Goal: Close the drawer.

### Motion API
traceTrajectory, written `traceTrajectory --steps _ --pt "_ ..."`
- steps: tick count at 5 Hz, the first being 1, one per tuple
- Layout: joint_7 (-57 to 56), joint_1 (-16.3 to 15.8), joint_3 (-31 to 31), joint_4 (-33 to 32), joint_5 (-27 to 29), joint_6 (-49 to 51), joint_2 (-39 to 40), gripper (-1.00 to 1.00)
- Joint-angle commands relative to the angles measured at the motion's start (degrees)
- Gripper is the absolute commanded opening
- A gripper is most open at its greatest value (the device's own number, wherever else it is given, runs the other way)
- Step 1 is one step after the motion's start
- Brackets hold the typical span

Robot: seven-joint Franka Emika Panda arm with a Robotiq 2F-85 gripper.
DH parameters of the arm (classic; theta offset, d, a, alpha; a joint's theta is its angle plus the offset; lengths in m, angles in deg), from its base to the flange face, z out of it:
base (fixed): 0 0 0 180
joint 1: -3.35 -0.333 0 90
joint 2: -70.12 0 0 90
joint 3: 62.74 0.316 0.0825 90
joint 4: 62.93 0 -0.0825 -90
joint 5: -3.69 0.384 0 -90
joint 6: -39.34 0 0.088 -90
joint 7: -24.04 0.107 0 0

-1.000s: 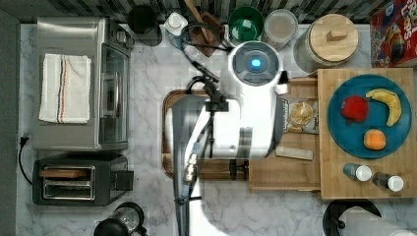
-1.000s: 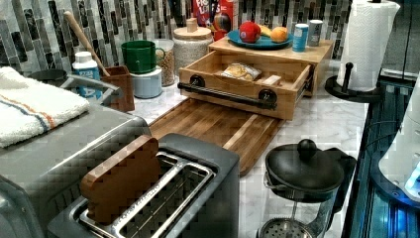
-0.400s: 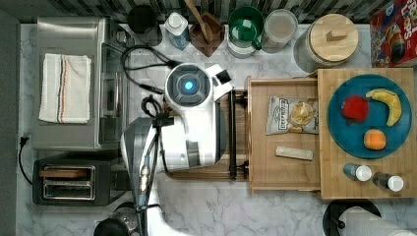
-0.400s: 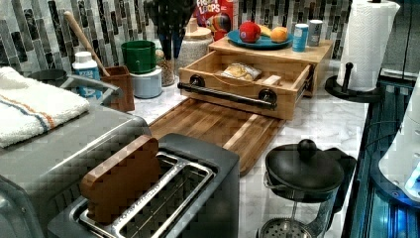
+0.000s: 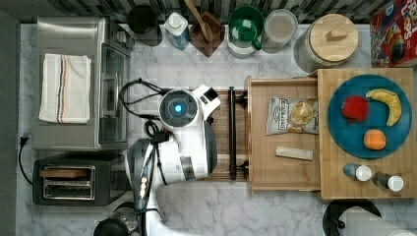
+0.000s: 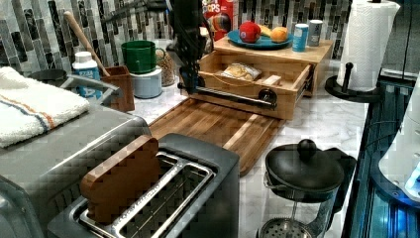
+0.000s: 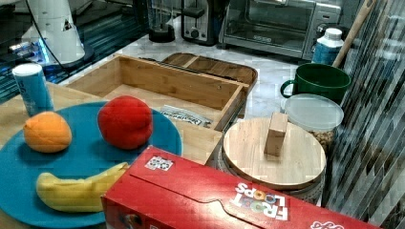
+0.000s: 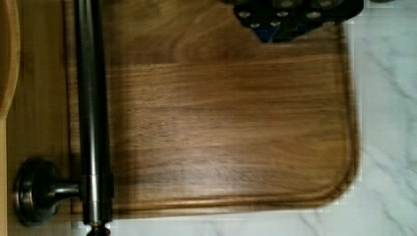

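One second on, the arm has swung clear of the drawer (image 5: 285, 132), which remains fully pulled out under the wooden top. Tool (image 6: 189, 79) hangs beside the handle (image 5: 231, 132); its fingers are closed. Push pending.

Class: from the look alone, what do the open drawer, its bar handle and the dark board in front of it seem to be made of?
Drawer: pale bamboo-like wood, matte, with fine straight grain and thin jointed walls.
Bar handle: probably metal with a dark brushed finish; it shows a soft sheen and round mounts.
Dark board: darker hardwood, likely oiled, with glued strips of streaky grain and a routed groove along its rounded edge.
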Motion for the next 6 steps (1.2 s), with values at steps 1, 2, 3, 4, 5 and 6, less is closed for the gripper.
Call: traceTrajectory --steps 1,2,3,4,5,6 --pt "-9.38 3.34 -3.22 -3.37 -7.51 -4.82 2.91 -1.0" --pt "-12.01 4.79 -3.83 -2.94 -8.78 -5.8 3.71 -1.0" --pt "-15.13 6.08 -5.36 -2.57 -9.57 -6.13 3.69 -1.0" --pt "-18.16 7.59 -7.31 -1.98 -10.32 -5.71 3.13 -1.0" --pt "-22.33 9.43 -8.76 -0.92 -10.66 -8.21 4.55 -1.0" --pt "-26.61 11.65 -10.29 -0.29 -10.57 -10.85 5.35 -1.0"
